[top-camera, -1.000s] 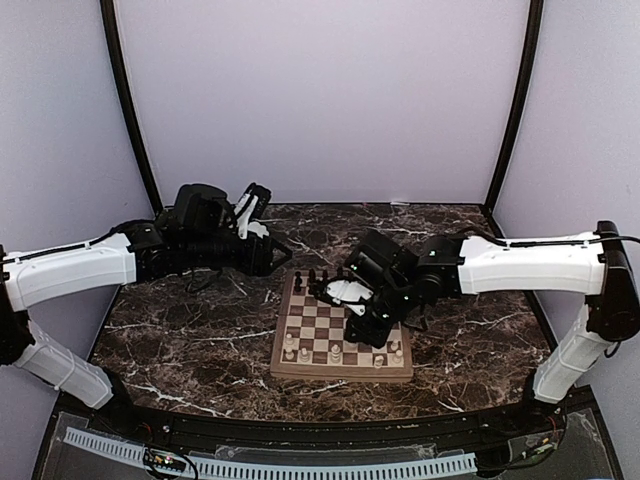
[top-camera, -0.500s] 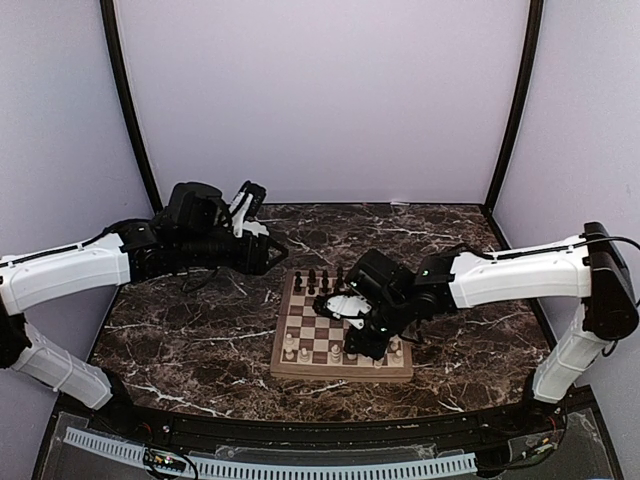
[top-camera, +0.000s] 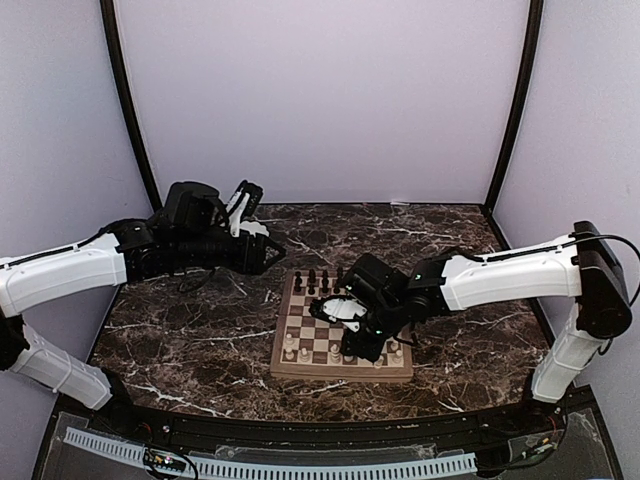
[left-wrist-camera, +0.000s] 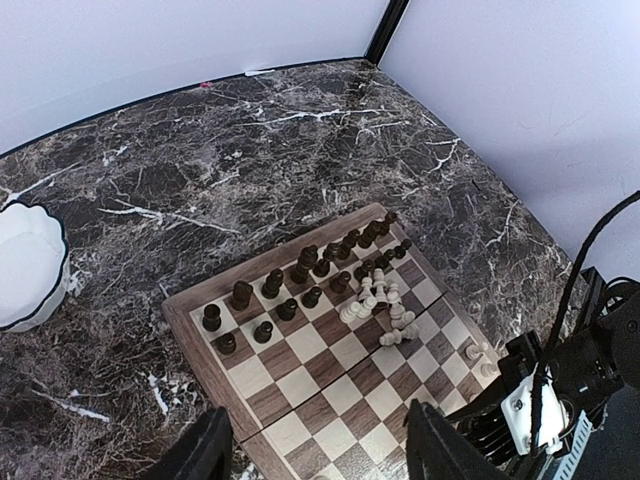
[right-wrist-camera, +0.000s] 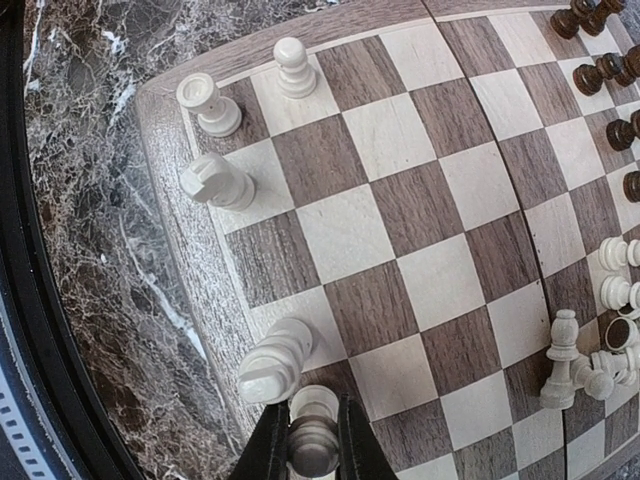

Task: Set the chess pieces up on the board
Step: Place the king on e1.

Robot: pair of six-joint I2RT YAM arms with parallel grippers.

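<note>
Cream-white piece (right-wrist-camera: 313, 442), tan-and-brown checked board (right-wrist-camera: 420, 205)

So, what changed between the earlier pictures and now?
The right gripper, shut on a cream-white turned chess piece, moved down over the checked wooden chessboard. Nothing was taken or released. The left gripper stayed open, off the board's far left corner; the other pieces kept their places.

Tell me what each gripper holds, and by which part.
The right gripper pinches a cream-white chess piece near its top; the left gripper holds nothing.
</note>
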